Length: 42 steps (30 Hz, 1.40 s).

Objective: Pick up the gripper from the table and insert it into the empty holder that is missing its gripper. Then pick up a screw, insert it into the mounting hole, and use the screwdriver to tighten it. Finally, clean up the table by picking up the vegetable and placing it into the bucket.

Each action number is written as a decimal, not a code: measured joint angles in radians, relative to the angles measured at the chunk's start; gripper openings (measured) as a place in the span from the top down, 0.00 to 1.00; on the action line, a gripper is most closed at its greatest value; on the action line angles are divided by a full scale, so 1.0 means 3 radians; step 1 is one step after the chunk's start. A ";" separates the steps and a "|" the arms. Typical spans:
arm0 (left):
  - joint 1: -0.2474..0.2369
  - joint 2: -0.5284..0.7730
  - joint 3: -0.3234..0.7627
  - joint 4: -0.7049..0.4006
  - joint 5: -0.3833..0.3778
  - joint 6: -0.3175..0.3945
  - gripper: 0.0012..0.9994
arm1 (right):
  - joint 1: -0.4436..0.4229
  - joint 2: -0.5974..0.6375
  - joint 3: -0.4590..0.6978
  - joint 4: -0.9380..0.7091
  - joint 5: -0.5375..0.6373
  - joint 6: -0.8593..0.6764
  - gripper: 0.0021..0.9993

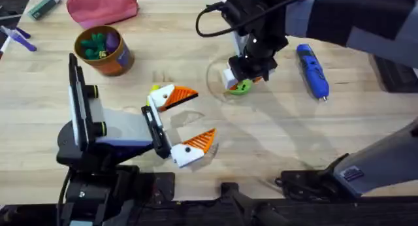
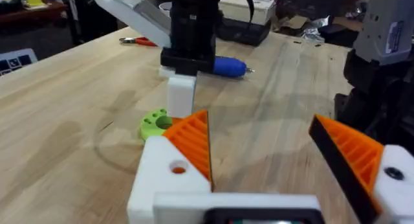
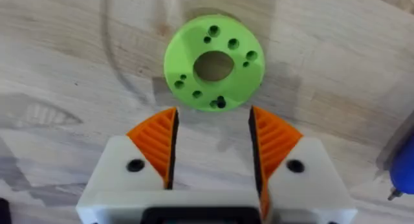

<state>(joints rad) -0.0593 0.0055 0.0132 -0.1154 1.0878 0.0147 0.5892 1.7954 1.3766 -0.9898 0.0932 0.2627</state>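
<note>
Right tool (image 3: 212, 143) open, poised over green disc (image 3: 213, 62), screwdriver (image 1: 313, 70) just beside.

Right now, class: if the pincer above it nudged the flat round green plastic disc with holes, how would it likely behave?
The flat round green plastic disc with holes lies flat on the wooden table, so it would probably slide, not roll. It looks rigid and light. The right pincer is open just above it.
</note>
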 joint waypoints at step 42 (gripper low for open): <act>0.0000 0.0000 0.0000 0.0000 0.0000 0.0000 0.05 | -0.0067 0.0221 -0.0023 0.0092 -0.0038 0.0080 0.99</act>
<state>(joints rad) -0.0593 0.0055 0.0132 -0.1154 1.0878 0.0147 0.5690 1.8618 1.3697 -0.9623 0.0818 0.2867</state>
